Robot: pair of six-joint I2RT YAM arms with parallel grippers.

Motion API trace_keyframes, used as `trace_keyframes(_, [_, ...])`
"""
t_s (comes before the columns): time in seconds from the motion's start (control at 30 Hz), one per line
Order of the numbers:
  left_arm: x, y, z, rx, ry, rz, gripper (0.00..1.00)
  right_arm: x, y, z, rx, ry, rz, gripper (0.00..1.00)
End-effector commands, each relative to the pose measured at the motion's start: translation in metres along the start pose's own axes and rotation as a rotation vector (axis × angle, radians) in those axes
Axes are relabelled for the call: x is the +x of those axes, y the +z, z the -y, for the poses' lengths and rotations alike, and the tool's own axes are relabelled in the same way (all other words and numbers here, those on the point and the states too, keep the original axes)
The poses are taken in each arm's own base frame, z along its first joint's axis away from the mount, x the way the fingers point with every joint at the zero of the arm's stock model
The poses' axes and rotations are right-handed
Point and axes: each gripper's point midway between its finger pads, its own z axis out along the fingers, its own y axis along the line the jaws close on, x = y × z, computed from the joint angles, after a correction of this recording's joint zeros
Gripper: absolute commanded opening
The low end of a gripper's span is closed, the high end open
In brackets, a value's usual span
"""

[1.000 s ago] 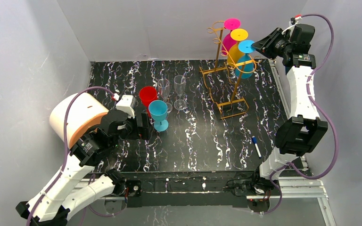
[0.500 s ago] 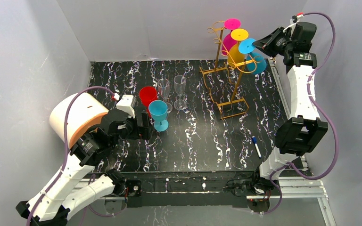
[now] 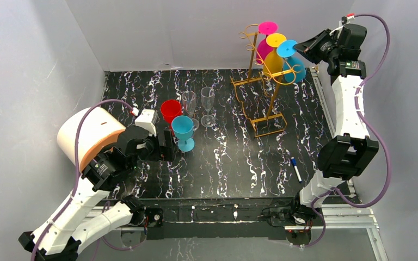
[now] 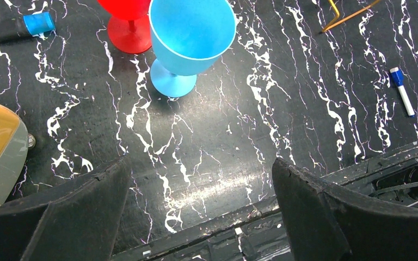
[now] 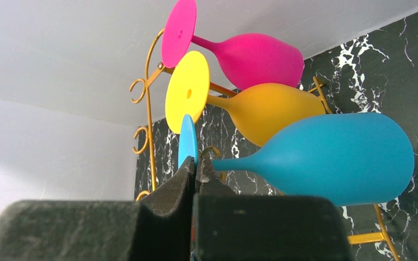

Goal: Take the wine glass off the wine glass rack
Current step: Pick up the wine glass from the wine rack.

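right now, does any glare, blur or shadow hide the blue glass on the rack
right wrist: the right gripper is a dark, soft-focus mass up close, but the hanging blue wine glass is sharp; left wrist: a pale sheen on the marble tabletop; top external: even light, no blur, clear flutes faint.

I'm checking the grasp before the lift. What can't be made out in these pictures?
- Right wrist view: the right gripper hides how much of the foot of the hanging blue glass it pinches.
- Top view: whether that glass's stem is clear of the rack hook; too small, and the glass's own foot overlaps it.
- Left wrist view: the bowl of the red glass, cut off by the top edge.
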Motion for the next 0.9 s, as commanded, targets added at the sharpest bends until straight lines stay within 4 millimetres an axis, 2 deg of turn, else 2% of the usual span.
trace_keyframes(0.0, [-0.01, -0.007, 0.003, 0.014, -0.009, 0.031, 0.98, -0.024, -0.01, -0.025, -0.071, -0.014, 0.111, 0.01])
trace_keyframes(0.3, [-0.012, -0.008, 0.004, 0.022, -0.011, 0.035, 0.98, -0.033, -0.016, -0.023, -0.043, -0.01, 0.176, 0.01])
trace_keyframes(0.5, [-0.01, -0.007, 0.004, 0.026, -0.011, 0.034, 0.98, -0.027, -0.021, -0.024, -0.054, 0.002, 0.172, 0.01])
trace_keyframes(0.67, [-0.017, -0.011, 0.008, 0.039, -0.016, 0.05, 0.98, -0.026, -0.023, -0.024, -0.047, 0.002, 0.175, 0.01])
trace_keyframes(0.8, [-0.011, -0.01, 0.006, 0.04, -0.033, 0.047, 0.98, -0.027, -0.024, -0.034, -0.071, 0.01, 0.175, 0.01])
trace_keyframes(0.87, [-0.009, -0.01, 0.007, 0.046, -0.043, 0.046, 0.98, -0.031, -0.027, -0.032, -0.043, 0.0, 0.201, 0.01])
